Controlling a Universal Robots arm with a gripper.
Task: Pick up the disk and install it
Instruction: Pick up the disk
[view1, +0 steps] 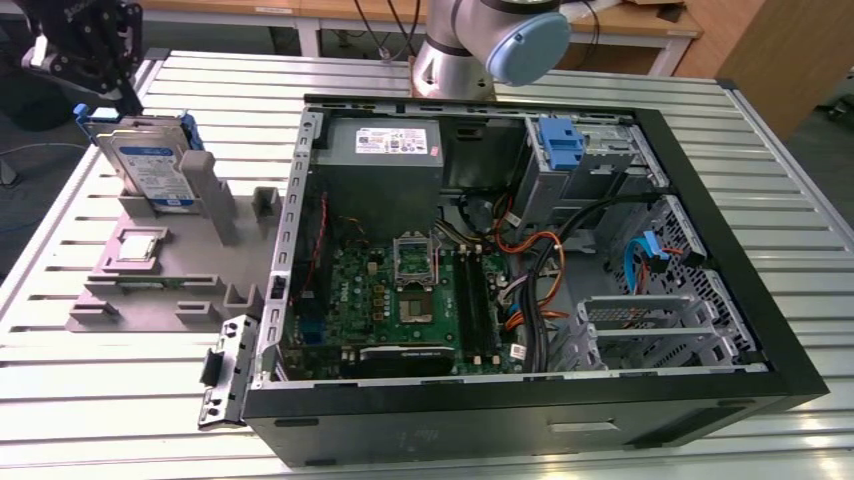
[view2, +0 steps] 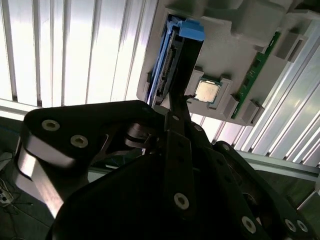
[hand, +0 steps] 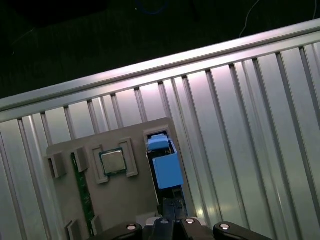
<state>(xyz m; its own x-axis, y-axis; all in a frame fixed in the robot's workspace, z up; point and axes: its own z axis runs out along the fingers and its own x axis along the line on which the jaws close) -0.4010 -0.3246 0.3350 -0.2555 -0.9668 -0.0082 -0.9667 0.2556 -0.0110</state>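
Disk (view1: 147, 165) upright in grey holder (view1: 174, 270); open table (view1: 107, 400) around, computer case (view1: 467, 425) near. Gripper (view1: 118, 100) at disk's top edge; can't tell whether it is gripping.

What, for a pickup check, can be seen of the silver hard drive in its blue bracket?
The flat silver-metal disk, with blue-and-white label and bright blue plastic bracket, stands upright on edge in a slot of the grey holder at the exterior view's left, outside the open computer case; the black gripper is just above it.
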